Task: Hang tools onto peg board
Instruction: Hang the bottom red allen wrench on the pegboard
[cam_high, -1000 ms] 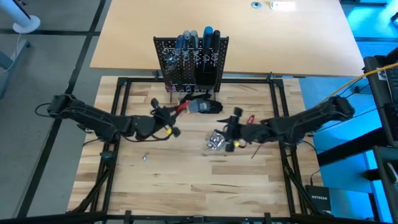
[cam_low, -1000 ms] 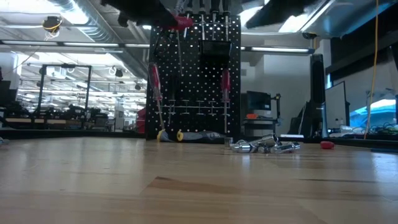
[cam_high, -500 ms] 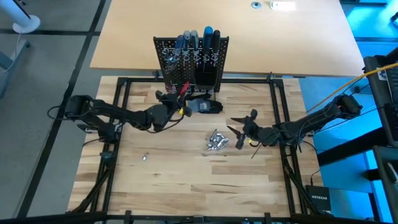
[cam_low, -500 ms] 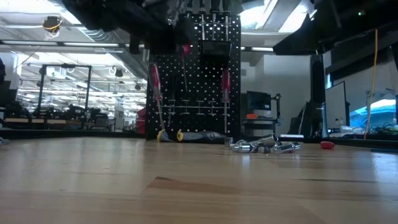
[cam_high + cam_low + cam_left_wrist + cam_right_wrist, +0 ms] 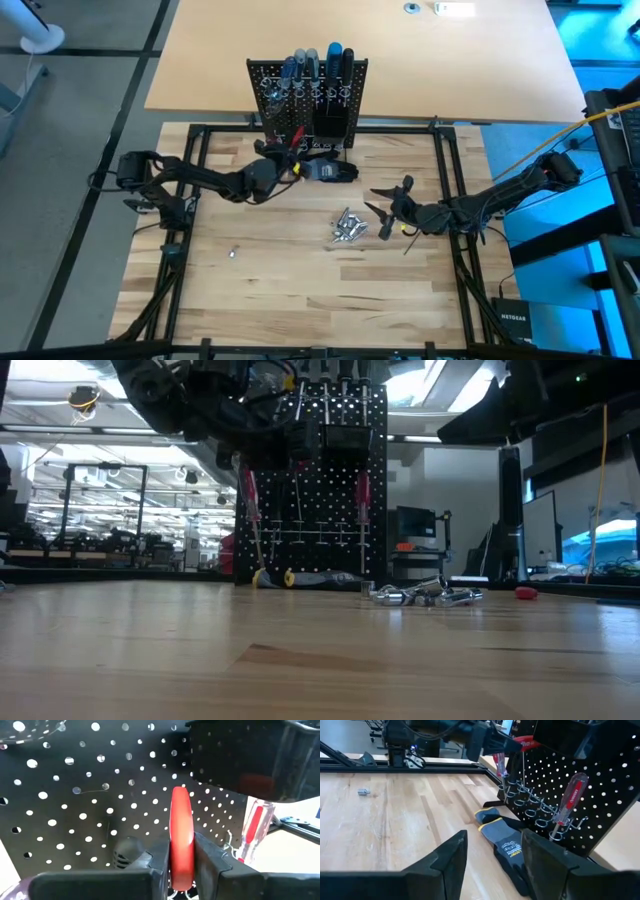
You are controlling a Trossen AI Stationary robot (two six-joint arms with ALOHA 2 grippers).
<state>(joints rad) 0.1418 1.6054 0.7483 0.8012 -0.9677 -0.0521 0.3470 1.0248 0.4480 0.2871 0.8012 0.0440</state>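
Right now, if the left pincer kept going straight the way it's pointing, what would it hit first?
Most likely the peg board: the left pincer, shut on a red-handled screwdriver, faces its perforated panel at close range, though the exact gap is unclear.

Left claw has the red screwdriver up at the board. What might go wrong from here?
1. The left claw pinches only the red-handled screwdriver handle; its thin shaft could miss a pale ring holder on the black perforated peg board.
2. If dropped, it would likely land on the dark grey glove lying below.
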